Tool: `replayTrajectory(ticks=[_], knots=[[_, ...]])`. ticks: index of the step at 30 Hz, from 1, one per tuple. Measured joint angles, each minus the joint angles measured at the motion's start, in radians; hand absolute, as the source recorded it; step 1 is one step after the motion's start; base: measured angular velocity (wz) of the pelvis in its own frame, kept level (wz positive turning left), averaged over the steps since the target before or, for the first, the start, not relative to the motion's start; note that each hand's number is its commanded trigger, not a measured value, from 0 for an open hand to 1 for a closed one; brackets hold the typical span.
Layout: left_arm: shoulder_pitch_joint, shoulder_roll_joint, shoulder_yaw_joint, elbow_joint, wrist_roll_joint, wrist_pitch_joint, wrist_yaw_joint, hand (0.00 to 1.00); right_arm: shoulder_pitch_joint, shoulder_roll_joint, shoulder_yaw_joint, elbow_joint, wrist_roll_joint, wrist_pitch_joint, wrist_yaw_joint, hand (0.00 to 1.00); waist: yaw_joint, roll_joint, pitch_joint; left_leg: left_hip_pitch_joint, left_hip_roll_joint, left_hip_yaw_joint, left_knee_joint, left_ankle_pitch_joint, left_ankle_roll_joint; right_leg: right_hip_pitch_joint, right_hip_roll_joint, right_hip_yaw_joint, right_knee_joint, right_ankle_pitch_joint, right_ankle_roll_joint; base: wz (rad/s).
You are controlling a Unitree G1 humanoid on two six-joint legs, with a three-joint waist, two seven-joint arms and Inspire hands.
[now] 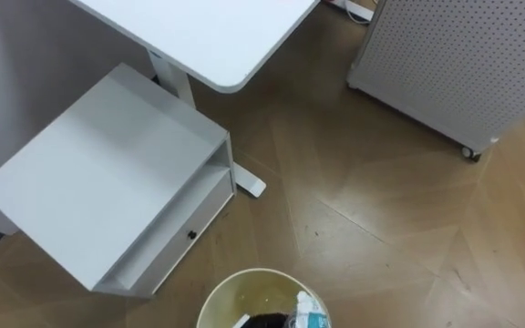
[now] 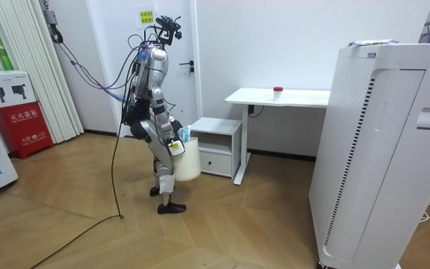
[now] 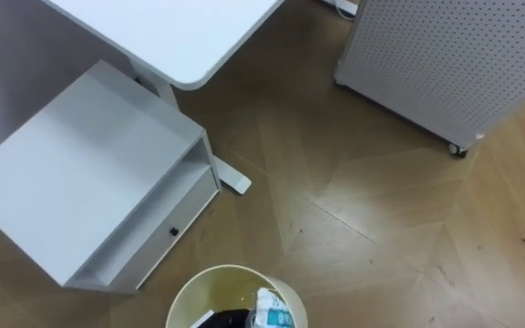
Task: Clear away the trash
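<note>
A round bin [image 1: 244,275] is seen at the near edge of the eye views, directly below the head and close against the body. The garbage [image 1: 310,312] is just being let go over it by the left hand: a white and blue wrapper beside something dark [image 1: 267,321]. In the room view the bin is carried in front of the hips, and the right hand [image 2: 173,146] is set against its near side with the arm bent downward. Whether that hand is closed on the bin cannot be told.

The robot is stood on the wooden floor [image 1: 372,210] facing a low white cabinet [image 1: 108,182], which lies far and left of the bin, under the corner of the worktop [image 1: 208,36]. A small red thing [image 2: 278,90] is seen on the worktop, well apart from the hand; whether it is garbage cannot be judged. Any further pick is likely to call for a step toward the worktop.
</note>
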Motion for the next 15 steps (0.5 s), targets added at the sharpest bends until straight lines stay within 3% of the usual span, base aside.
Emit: replayTrajectory(ticks=[3,9,15], knots=[[0.011,0.015,0.0,-0.003,0.008,0.002,-0.001,0.0,0.005,-0.006,-0.007,0.0,0.027,0.0,0.002,1.0,0.001,0.001,0.0005,0.005,-0.002,0.0,0.002,0.0,0.0,0.004,-0.002,0.001,-0.002,0.001,0.002,0.0],[0.042,0.053,0.005,0.005,0.013,0.005,-0.013,0.0,0.004,-0.045,-0.038,0.01,0.067,-0.001,0.028,1.0,0.01,0.021,0.0107,0.09,-0.003,0.01,-0.029,-0.004,0.002,0.082,0.0,0.007,-0.023,0.0,0.008,-0.03],[0.051,0.076,0.049,0.006,0.014,0.006,-0.044,0.0,0.018,-0.069,-0.106,0.024,0.085,0.0,0.028,1.0,0.02,0.034,0.0094,0.183,-0.002,0.025,-0.045,-0.015,0.0,0.163,0.006,0.028,-0.04,-0.006,0.013,-0.1]])
